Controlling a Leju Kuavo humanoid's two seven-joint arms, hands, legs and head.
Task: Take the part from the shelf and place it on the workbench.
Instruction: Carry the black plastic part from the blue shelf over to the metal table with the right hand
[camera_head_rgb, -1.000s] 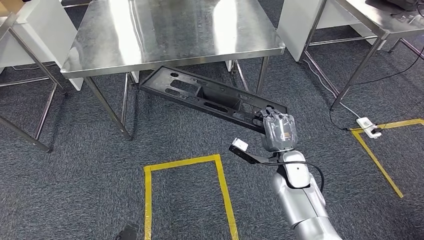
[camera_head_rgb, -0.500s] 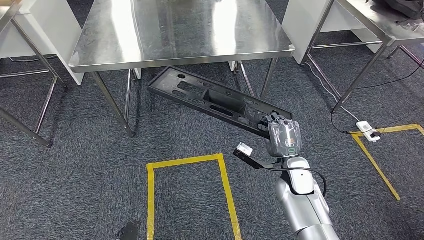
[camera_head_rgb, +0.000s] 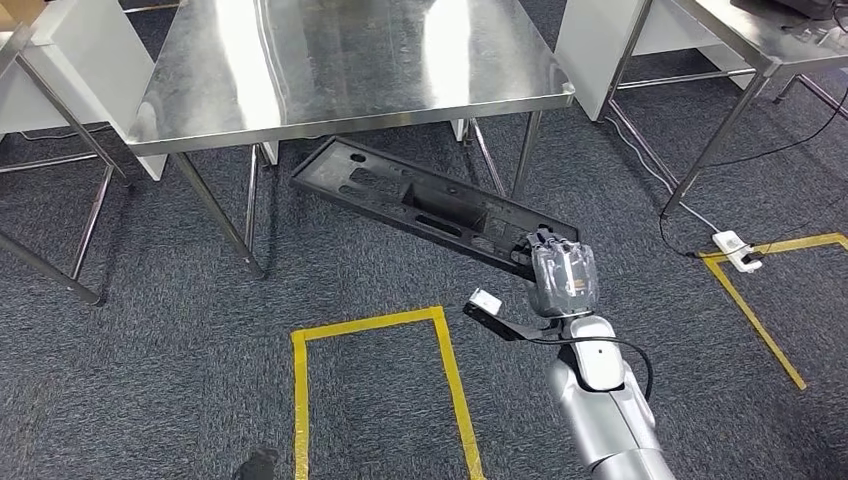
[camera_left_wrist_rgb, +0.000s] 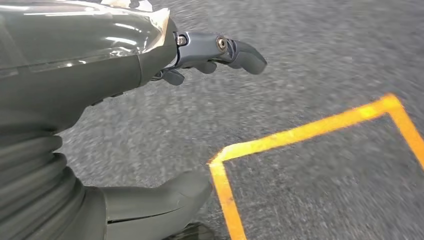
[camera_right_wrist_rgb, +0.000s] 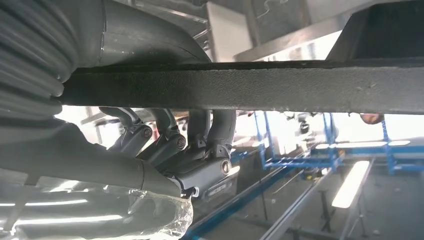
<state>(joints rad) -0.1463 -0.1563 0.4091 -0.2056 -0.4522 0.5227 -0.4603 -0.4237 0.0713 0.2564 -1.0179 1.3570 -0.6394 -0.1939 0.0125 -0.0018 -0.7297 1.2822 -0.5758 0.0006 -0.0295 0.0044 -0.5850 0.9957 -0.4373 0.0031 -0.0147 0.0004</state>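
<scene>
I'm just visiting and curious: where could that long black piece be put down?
The steel workbench top ahead looks bare from its near edge back. The right hand holds the black part by one end, its far end in front of the bench's near edge. Bare carpet lies inside the yellow tape square.

Overhead glare on steel workbench (camera_head_rgb: 340, 60)
</scene>
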